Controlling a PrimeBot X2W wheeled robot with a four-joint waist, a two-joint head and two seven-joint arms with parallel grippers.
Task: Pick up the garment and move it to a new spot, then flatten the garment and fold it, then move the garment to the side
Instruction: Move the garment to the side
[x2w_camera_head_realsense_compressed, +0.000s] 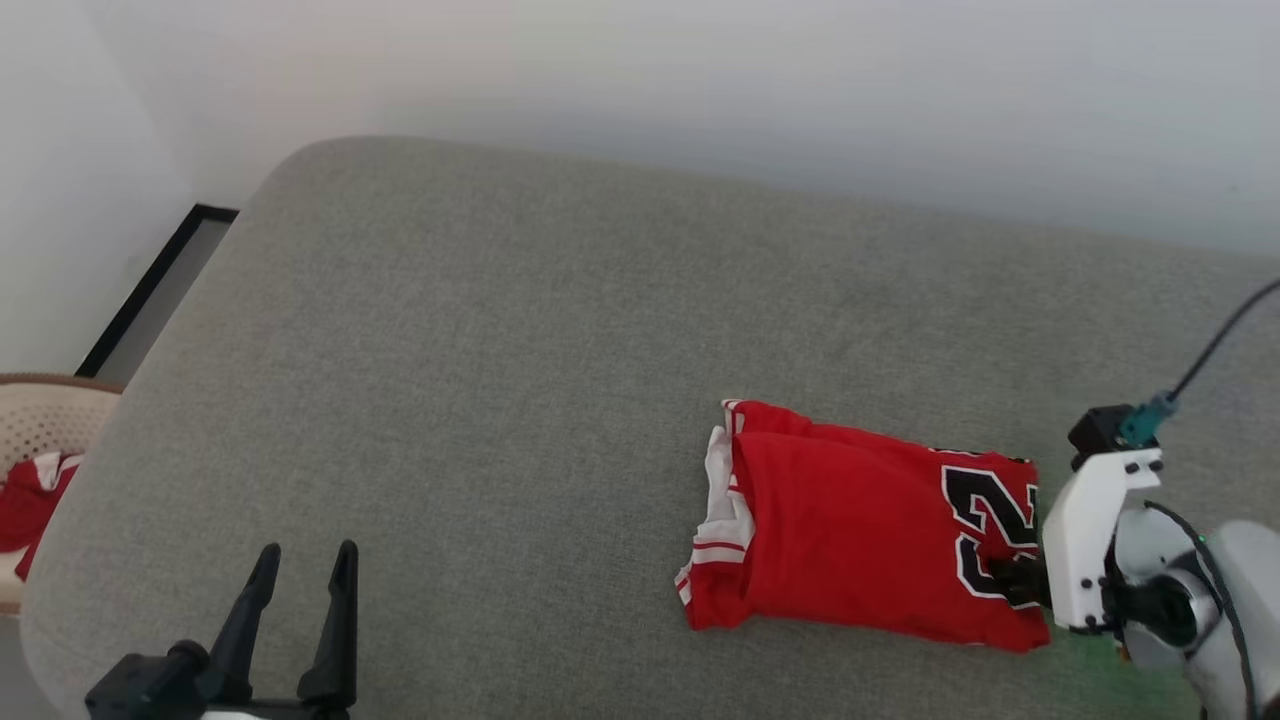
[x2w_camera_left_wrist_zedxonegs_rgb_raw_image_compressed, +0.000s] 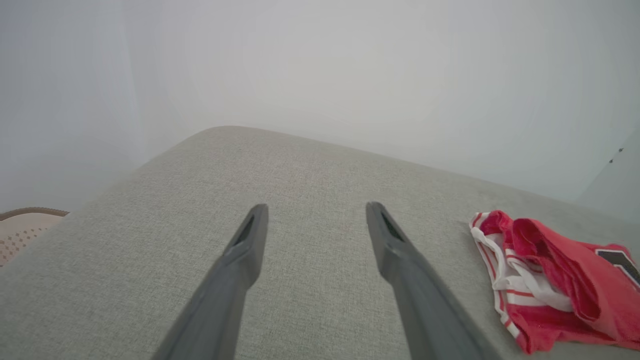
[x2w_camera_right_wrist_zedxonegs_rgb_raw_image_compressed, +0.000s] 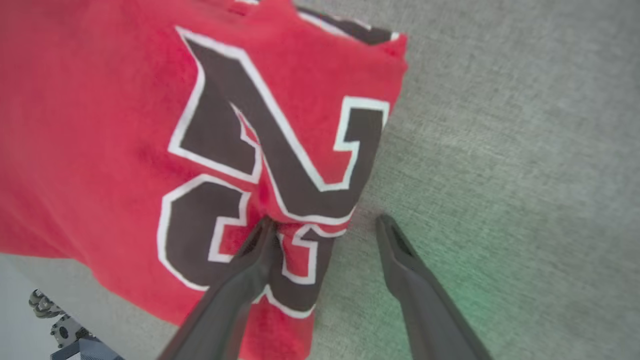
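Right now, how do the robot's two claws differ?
The left claw hangs over bare grey cushion, well clear of the red shirt; the right claw is at the shirt's numbered end, one finger over fabric, the other over cushion. In the head view the left claw points up, the right claw sideways toward the shirt. Both are open, holding nothing.

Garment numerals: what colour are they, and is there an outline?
Black numerals with a white outline, on the red garment; clearest in the right wrist view.
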